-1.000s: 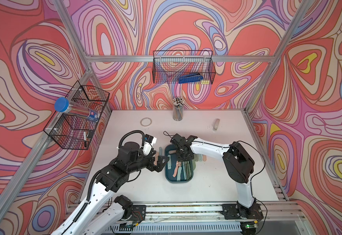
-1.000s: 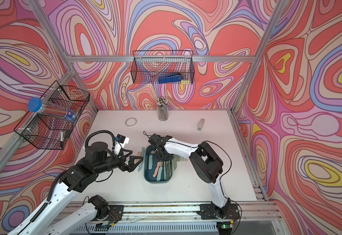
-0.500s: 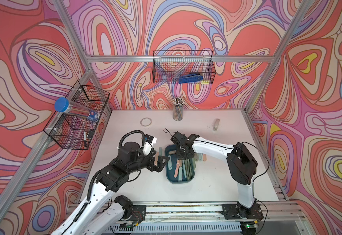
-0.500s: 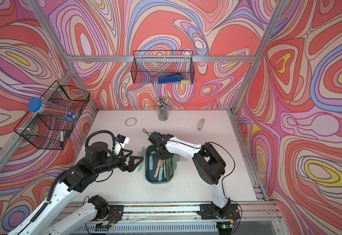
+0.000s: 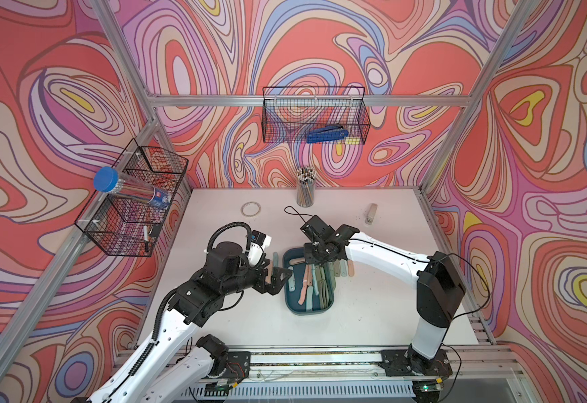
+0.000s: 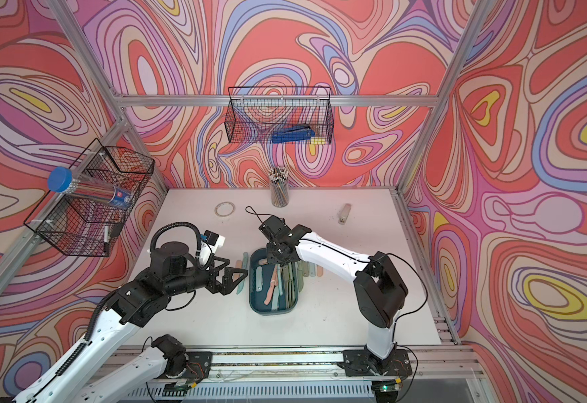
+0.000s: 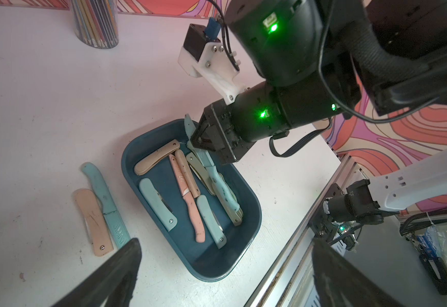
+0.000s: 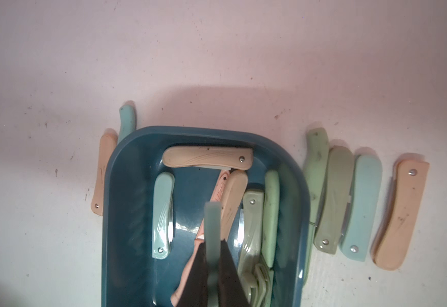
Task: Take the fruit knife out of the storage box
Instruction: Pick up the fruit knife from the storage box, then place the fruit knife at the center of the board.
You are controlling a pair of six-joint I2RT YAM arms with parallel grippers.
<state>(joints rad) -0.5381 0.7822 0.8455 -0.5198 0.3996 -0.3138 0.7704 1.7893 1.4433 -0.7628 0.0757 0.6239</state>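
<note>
While the left gripper (image 5: pixel 278 277) hangs with its jaws spread wide at centre-left of a top view, just beside the left wall of the dark teal, round-cornered plastic storage box (image 5: pixel 311 311), I count it out of this pick. It hovers over a peach and teal pair of knives (image 7: pixel 105 196) lying on the white tabletop (image 5: pixel 372 314). Mid-frame, the right gripper (image 8: pixel 214 255) is clenched on a pale teal fruit knife (image 8: pixel 213 223) inside the box's outline, at its upper end. The knife's long axis runs along the box's length, up and down the frame, and its free tip points at the upper rim. I cannot tell whether its other end rests on the green knives beneath. Since the right arm has it, I judge the next move is a straight lift clear of the wall, then rightward toward the row of four folded knives (image 5: pixel 342 269) just beside the box.
</note>
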